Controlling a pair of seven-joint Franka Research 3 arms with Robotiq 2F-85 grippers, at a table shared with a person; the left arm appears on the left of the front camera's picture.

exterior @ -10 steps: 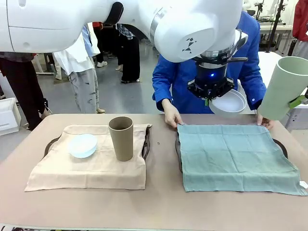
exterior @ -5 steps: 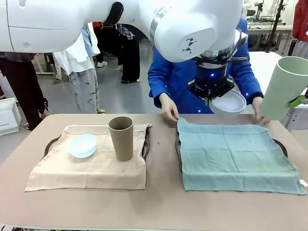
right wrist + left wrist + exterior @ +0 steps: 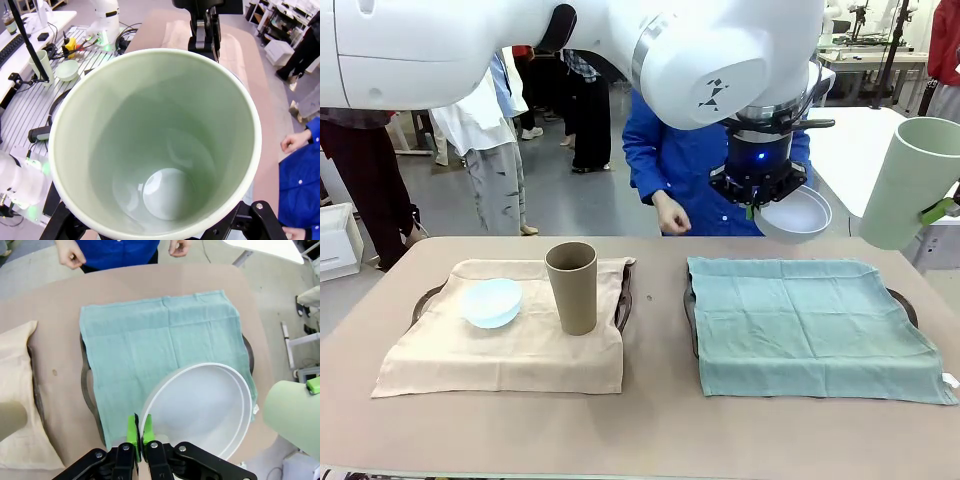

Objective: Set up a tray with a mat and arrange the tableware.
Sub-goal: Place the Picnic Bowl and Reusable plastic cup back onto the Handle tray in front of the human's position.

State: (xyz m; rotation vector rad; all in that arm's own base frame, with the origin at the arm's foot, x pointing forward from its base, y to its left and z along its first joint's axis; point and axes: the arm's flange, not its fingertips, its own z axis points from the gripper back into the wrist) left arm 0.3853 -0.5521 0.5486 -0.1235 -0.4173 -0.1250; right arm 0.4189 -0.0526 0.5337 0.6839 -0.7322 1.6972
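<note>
My left gripper (image 3: pixel 757 203) hangs above the far edge of the teal mat (image 3: pixel 810 325), shut on the rim of the white bowl (image 3: pixel 802 212). In the left wrist view its pads (image 3: pixel 132 432) pinch the white bowl (image 3: pixel 205 410) over the teal mat (image 3: pixel 160 345), which covers a dark tray (image 3: pixel 86 390). At the right edge my right gripper (image 3: pixel 932 205) holds the pale green cup (image 3: pixel 910 180) in the air, tilted. The right wrist view looks down into that cup (image 3: pixel 155 145). A pale blue bowl (image 3: pixel 492 301) and a brown cup (image 3: pixel 572 287) stand on the beige mat (image 3: pixel 510 350) over the left tray (image 3: pixel 624 298).
A person in blue stands at the far side, one hand (image 3: pixel 670 215) raised off the table and the hands (image 3: pixel 70 259) held near the body. Bare tabletop (image 3: pixel 655 400) runs between the two trays and along the front edge. Other people stand farther back.
The person's hands have let go of the teal mat's far corners and drawn back from the table. The mat now lies flat. Both arms have held still.
</note>
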